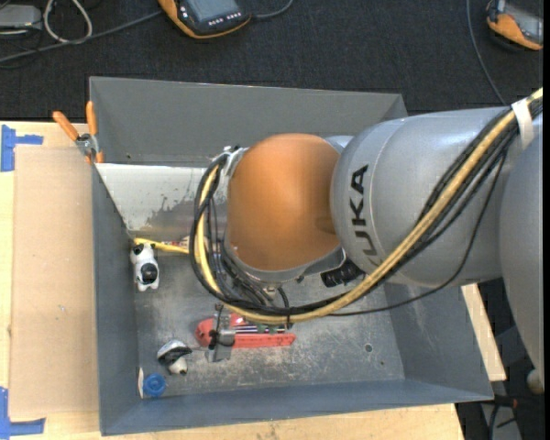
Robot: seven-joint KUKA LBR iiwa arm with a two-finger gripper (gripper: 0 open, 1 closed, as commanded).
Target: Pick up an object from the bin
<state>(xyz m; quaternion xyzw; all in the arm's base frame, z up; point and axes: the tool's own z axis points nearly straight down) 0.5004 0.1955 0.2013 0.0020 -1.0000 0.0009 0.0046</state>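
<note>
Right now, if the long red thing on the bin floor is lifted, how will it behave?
The red thing looks long, flat and straight, so probably stiff. The gripper sits near its left end, so it may tilt when lifted. Flat, it should not roll.

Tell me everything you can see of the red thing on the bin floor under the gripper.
The red thing is long and slim, plastic by its look, with a thicker left end. It lies flat on the bin's floor toward the near wall, lengthwise left to right. The gripper stands over its left part; whether it is gripped cannot be told.
</note>
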